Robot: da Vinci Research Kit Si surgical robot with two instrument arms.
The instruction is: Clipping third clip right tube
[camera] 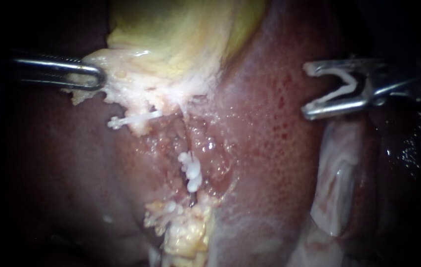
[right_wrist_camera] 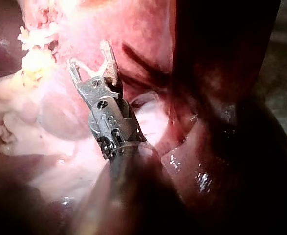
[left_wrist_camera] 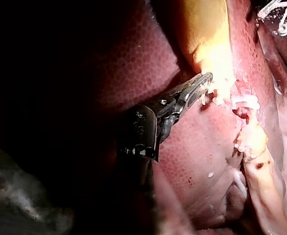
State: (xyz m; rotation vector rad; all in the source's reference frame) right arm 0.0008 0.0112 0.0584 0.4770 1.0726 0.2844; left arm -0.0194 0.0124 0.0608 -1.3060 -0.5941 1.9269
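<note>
The left instrument [camera: 97,75] has its jaws closed on the pale tissue [camera: 131,86] at the lower fringe of the gallbladder [camera: 181,34]. I judge the hold is there to draw that fringe towards its own side, so that the strands beneath it stand stretched and exposed against the liver [camera: 279,128]. The right instrument [camera: 309,91] hangs well apart from the work, over the liver. Its jaws are spread wide with an open clip [camera: 341,89] seated between them, each jaw bearing on one leg of the white V, so it carries the clip and grips no tissue. The spread mouth faces the raw bed, which suits a straight advance to the target. The right tube [camera: 187,141] is the thin, dark strand running from the pale tissue down the middle of that bed to a yellow fatty lump [camera: 186,232]. It looks slender, taut and wet, with what appear to be two white clips [camera: 191,173] across its lower half, touching one another. The bare stretch above them seems the free place for another. A single clip [camera: 131,120] lies crosswise on a shorter strand near the left instrument's hold, apart from the right tube.
</note>
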